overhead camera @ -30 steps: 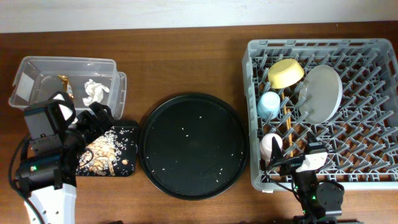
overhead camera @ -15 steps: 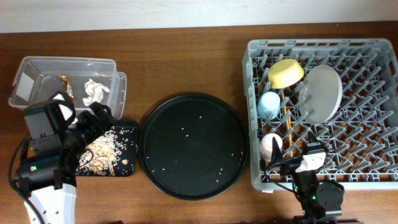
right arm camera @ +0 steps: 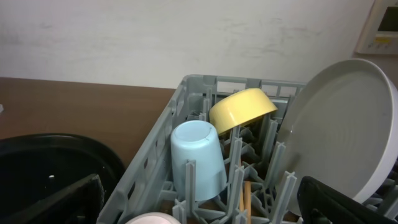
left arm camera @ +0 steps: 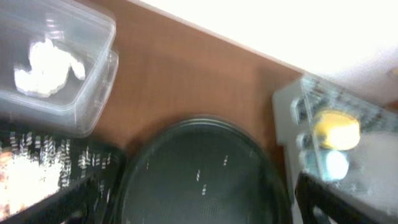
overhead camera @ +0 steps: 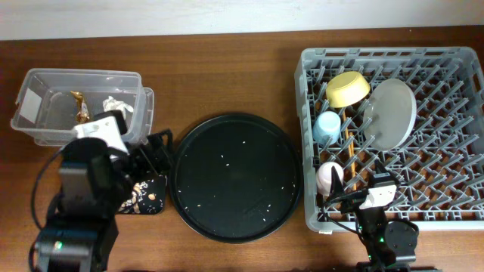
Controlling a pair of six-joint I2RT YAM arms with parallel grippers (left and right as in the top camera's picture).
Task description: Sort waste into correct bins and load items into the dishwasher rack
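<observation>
Overhead cam: fixed above the table (overhead camera: 227, 68), looks straight down, far enough to take in the whole setup, w/ a strip of wall (overhead camera: 227, 15) along the top. Tub (overhead camera: 83, 72) at left, round tray (overhead camera: 234, 189) middle, rack (overhead camera: 446, 189) right.

Left wrist cam: over the table's left side, tilted down & fwd toward wall and rack; mid range, blurred. Shares w/ overhead the tub, round tray, flat black tray (left arm camera: 99, 165), rack corner w/ yellow bowl (left arm camera: 336, 129) & blue cup (left arm camera: 334, 165).

Right wrist cam: low & close at the rack's front edge, looking almost level across it to the wall. Shares w/ overhead the bowl, cup, plate (right arm camera: 342, 137), round tray rim. Both wrist cams catch bowl, cup, round tray.
</observation>
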